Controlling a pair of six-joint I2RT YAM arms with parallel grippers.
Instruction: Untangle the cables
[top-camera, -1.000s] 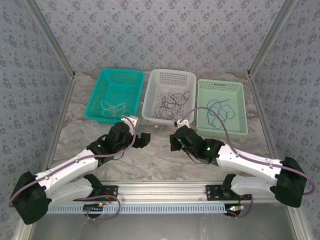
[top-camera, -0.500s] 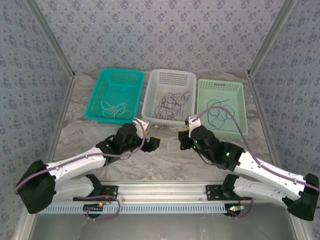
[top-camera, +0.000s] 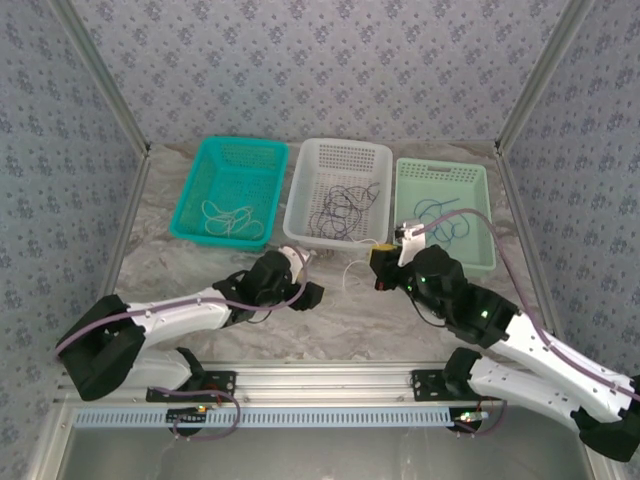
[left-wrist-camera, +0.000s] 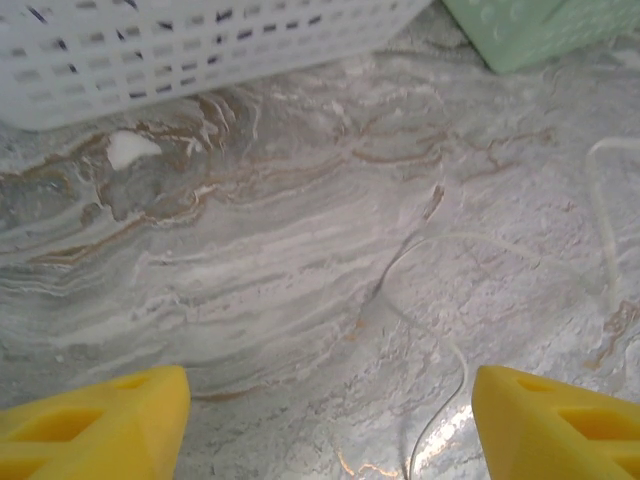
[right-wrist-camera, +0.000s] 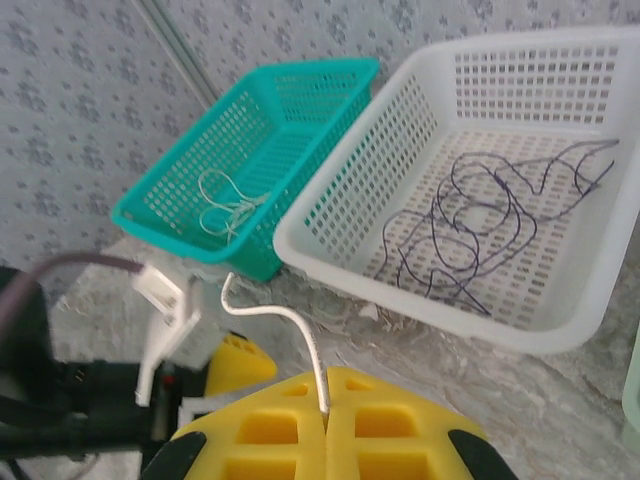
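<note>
A pale whitish cable (right-wrist-camera: 296, 322) sticks up out of my right gripper (right-wrist-camera: 325, 408), which is shut on it above the table. In the top view the same cable (top-camera: 349, 272) hangs between the right gripper (top-camera: 381, 267) and my left gripper (top-camera: 311, 293). The left gripper (left-wrist-camera: 330, 388) is open low over the marble, and a thin whitish cable (left-wrist-camera: 452, 352) loops on the table between its yellow fingers (left-wrist-camera: 110, 415). More cables lie in the baskets: pale ones (top-camera: 228, 213), dark ones (top-camera: 345, 205) and blue ones (top-camera: 440, 222).
A teal basket (top-camera: 215, 237), a white basket (top-camera: 337, 145) and a pale green basket (top-camera: 441, 163) stand in a row at the back of the marble table. Metal posts and patterned walls close in the sides. The white basket's wall (left-wrist-camera: 200, 50) is just ahead of the left gripper.
Both grippers have moved to the right across the table. The right gripper has also moved back toward the baskets, still shut on the whitish cable.
</note>
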